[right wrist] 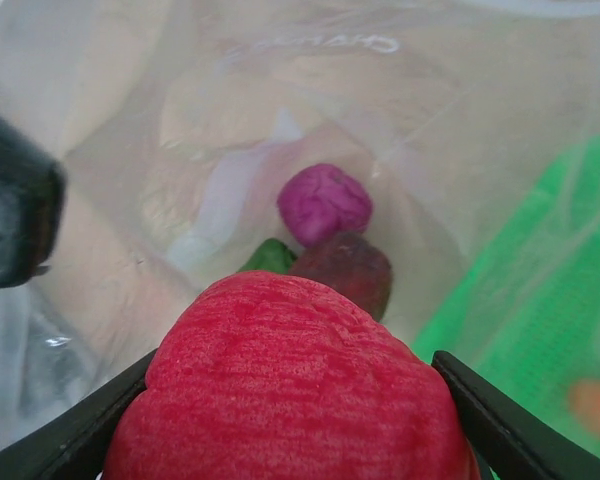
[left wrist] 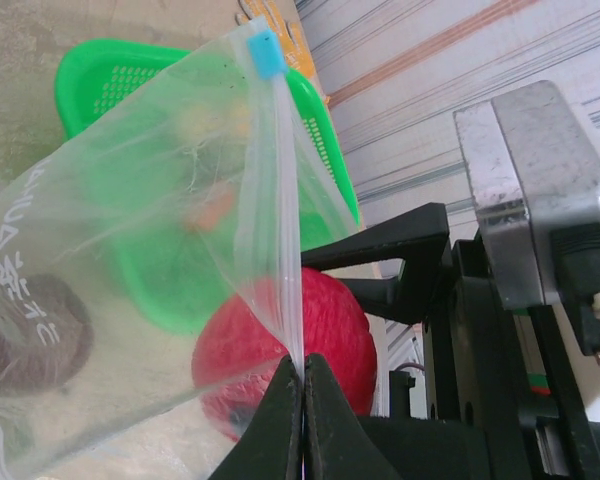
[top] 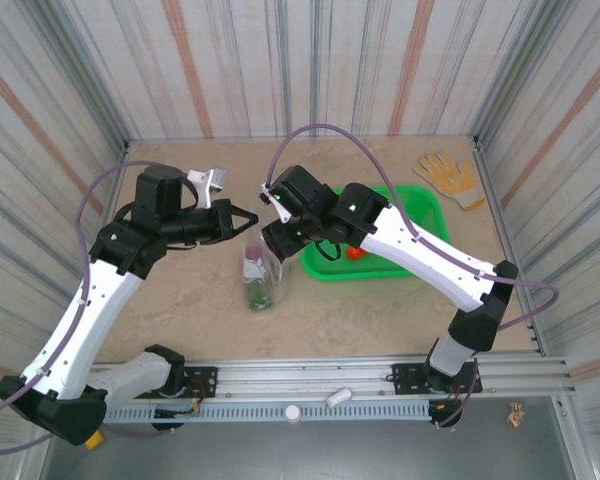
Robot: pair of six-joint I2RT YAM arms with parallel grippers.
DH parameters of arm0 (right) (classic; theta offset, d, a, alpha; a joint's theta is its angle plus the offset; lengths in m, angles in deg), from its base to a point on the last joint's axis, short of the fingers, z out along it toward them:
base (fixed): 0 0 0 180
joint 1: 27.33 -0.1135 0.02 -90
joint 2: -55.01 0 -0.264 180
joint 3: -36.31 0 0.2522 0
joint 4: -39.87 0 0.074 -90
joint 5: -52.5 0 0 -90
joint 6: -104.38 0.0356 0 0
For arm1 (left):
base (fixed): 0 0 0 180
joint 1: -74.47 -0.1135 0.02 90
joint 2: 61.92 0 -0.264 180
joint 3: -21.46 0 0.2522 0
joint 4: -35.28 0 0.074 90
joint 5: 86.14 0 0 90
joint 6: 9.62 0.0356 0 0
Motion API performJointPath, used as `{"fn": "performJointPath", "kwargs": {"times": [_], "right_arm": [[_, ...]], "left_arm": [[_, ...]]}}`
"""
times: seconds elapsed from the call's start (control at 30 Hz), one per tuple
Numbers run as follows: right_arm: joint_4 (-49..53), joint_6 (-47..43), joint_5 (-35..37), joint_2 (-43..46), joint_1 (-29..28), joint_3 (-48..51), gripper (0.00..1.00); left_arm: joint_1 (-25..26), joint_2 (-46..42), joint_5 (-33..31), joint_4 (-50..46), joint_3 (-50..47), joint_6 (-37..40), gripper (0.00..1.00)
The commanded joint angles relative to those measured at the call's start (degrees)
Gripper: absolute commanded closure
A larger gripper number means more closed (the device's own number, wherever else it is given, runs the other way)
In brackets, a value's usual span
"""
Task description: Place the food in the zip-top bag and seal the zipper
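The zip-top bag (top: 263,272) hangs at the middle of the worktop (top: 380,320), just to the left of the green mesh basket (top: 420,205), mouth up between the two arms. Inside it, down at the bottom, sit a magenta piece (right wrist: 325,203), a maroon piece (right wrist: 345,268) touching it, and a sliver of green piece (right wrist: 268,258) beside them. Right at the mouth is the red piece (left wrist: 325,320), and the right end effector (right wrist: 295,370) is opening to let it go, one finger against each side. On the other side, the left end effector (left wrist: 302,375) has its fingers pressed together on the zipper (left wrist: 280,220), pinching the strip low down, with the light blue slider tab (left wrist: 267,52) at the far upper end of the strip. In the basket there's a small orange-red piece (top: 355,252). A tan glove (top: 448,178) lies well apart in the far right corner.
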Motion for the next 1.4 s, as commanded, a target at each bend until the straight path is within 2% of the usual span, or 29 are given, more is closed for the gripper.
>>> {"fn": "performJointPath", "kwargs": {"times": [0.0, 0.07, 0.23, 0.6, 0.87, 1.0, 1.13, 1.27, 1.37], "right_arm": [[-0.50, 1.40, -6.91, 1.54, 1.45, -0.84, 0.29], [-0.27, 1.62, -6.93, 1.48, 1.85, -0.77, 0.22], [-0.39, 1.62, -6.76, 2.01, 2.29, -0.25, 0.17], [-3.22, 1.88, -4.66, 5.49, 3.44, 1.70, 0.17], [-4.62, 1.71, -0.94, 11.56, 5.81, 2.34, 0.19], [-6.36, 2.83, 0.92, 15.59, 9.64, 6.09, 0.21], [-7.50, 3.26, 5.83, 19.09, 13.62, 12.82, 0.22], [-9.87, 5.27, 5.16, 21.64, 20.22, 21.35, 0.22], [-10.23, 4.89, 7.17, 21.16, 22.85, 26.23, 0.22]], "left_arm": [[0.28, -0.56, -0.42, -0.81, 1.88, 1.43, 1.00], [0.25, -0.68, -0.42, -0.94, 1.87, 1.52, 1.00], [-0.02, -1.08, -0.61, -1.08, 1.34, 1.61, 1.00], [-0.10, -1.52, -0.53, -0.55, 0.11, 1.39, 1.00], [-0.10, -1.69, -0.97, -0.98, 0.57, 1.82, 1.00], [-0.06, -1.86, -1.19, -1.19, 0.90, 1.98, 1.00], [-0.06, -2.09, -1.02, -1.34, 0.90, 2.18, 1.00], [-0.09, -2.56, -1.15, -1.66, 0.65, 2.30, 1.00], [-0.11, -2.74, -1.07, -1.61, 0.47, 2.34, 1.00]]}}
